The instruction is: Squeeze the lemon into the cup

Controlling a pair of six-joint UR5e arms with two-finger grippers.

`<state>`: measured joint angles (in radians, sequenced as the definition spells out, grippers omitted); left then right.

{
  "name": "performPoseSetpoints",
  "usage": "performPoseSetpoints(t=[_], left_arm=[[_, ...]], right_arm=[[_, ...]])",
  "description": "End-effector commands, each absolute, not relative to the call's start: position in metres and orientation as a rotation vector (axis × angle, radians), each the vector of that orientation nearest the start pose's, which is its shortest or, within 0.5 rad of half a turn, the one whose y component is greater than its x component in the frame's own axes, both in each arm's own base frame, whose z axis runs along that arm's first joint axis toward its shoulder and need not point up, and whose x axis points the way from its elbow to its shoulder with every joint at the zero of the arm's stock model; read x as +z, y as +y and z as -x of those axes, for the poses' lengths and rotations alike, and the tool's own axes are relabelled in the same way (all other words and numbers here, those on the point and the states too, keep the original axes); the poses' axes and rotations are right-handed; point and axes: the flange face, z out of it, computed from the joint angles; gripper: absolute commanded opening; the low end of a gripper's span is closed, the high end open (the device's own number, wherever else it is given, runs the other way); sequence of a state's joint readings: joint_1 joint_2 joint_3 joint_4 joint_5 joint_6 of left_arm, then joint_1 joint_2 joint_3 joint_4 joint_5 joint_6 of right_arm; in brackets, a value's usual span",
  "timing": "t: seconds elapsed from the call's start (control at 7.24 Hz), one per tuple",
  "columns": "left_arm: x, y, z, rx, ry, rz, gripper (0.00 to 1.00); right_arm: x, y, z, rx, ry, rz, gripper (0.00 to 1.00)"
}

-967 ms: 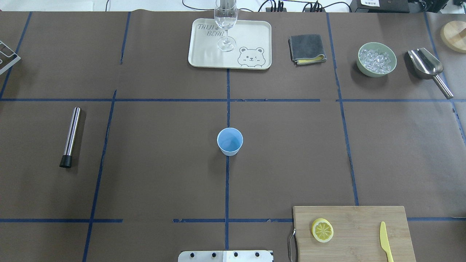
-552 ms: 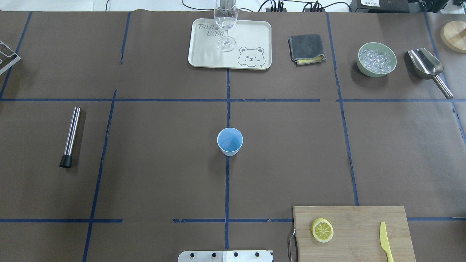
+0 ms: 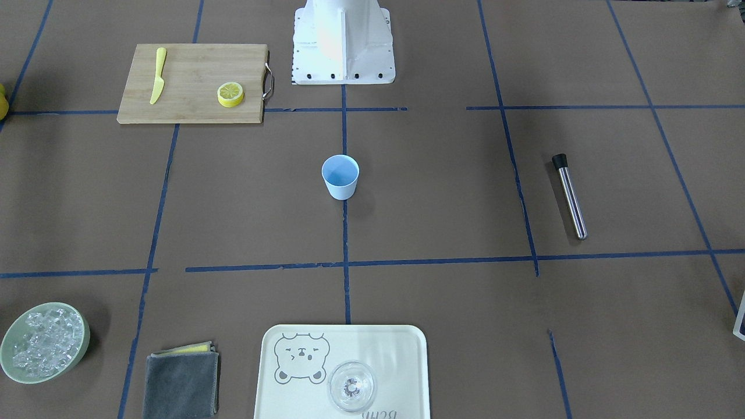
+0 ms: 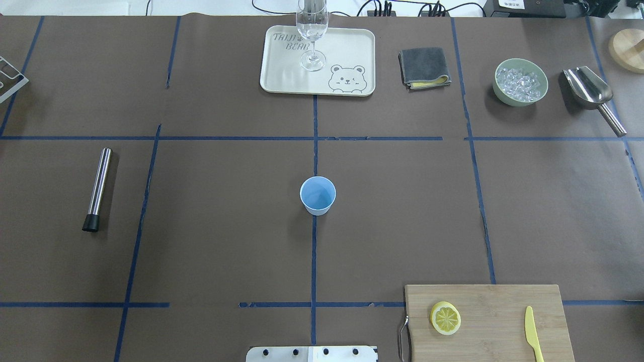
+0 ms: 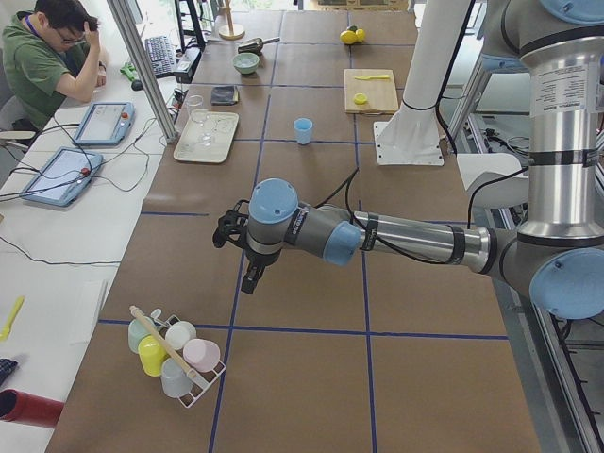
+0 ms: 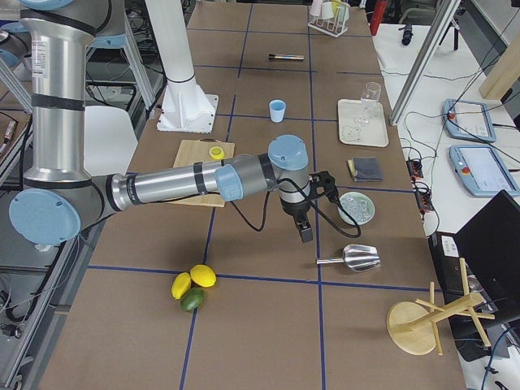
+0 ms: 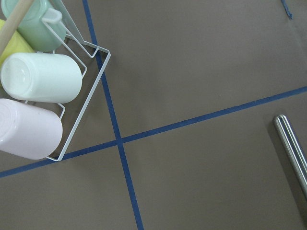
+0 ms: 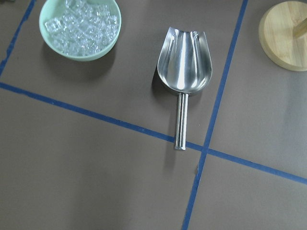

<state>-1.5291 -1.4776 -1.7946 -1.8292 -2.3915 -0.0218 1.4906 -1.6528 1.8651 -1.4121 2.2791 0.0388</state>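
Observation:
The lemon slice (image 4: 445, 318) lies flat on the wooden cutting board (image 4: 493, 301) at the near right of the table; it also shows in the front view (image 3: 230, 93). The pale-blue cup (image 4: 317, 195) stands upright at the table's centre, empty, and shows in the front view (image 3: 340, 176). My left gripper (image 5: 253, 276) hangs over the table's far left end near the mug rack, far from both. My right gripper (image 6: 305, 231) hangs near the ice bowl and scoop. Neither shows in the overhead view, and I cannot tell whether they are open or shut.
A yellow knife (image 4: 532, 333) lies on the board. A tray (image 4: 352, 50) holds a clear glass (image 4: 312, 30). Grey cloth (image 4: 424, 67), green ice bowl (image 4: 520, 82), metal scoop (image 4: 591, 93) at the back right. Steel muddler (image 4: 97, 189) on the left. Mug rack (image 5: 175, 354).

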Motion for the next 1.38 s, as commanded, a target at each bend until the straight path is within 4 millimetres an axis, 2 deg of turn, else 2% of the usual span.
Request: performPoseSetpoints(t=[0.0,0.14,0.28,0.41,0.55,0.69,0.97,1.1,1.24], left_arm=[[0.557,-0.476,0.04,0.182,0.822,-0.346,1.0],[0.551,-0.475,0.04,0.185,0.825,-0.355,1.0],[0.549,-0.475,0.04,0.187,0.825,-0.358,1.0],[0.555,-0.476,0.038,0.186,0.825,-0.348,1.0],[0.551,-0.474,0.038,0.188,0.827,-0.353,1.0],[0.551,-0.474,0.038,0.191,0.825,-0.354,1.0],[0.548,-0.475,0.038,0.197,0.825,-0.368,1.0],[0.546,-0.475,0.038,0.206,0.824,-0.388,1.0],[0.545,-0.475,0.038,0.207,0.824,-0.391,1.0]], right_arm=[[0.532,-0.474,-0.029,-0.08,-0.767,-0.351,1.0],[0.519,-0.468,-0.024,-0.116,-0.795,-0.406,1.0],[0.501,-0.454,0.006,-0.171,-0.809,-0.427,1.0],[0.495,-0.452,0.046,-0.186,-0.849,-0.38,1.0],[0.466,-0.439,0.089,-0.137,-0.889,-0.344,1.0],[0.446,-0.422,0.133,-0.129,-0.875,-0.327,1.0],[0.421,-0.356,0.197,-0.048,-0.832,-0.272,1.0],[0.403,-0.328,0.223,0.006,-0.85,-0.242,1.0],[0.398,-0.302,0.263,0.035,-0.825,-0.261,0.98]])
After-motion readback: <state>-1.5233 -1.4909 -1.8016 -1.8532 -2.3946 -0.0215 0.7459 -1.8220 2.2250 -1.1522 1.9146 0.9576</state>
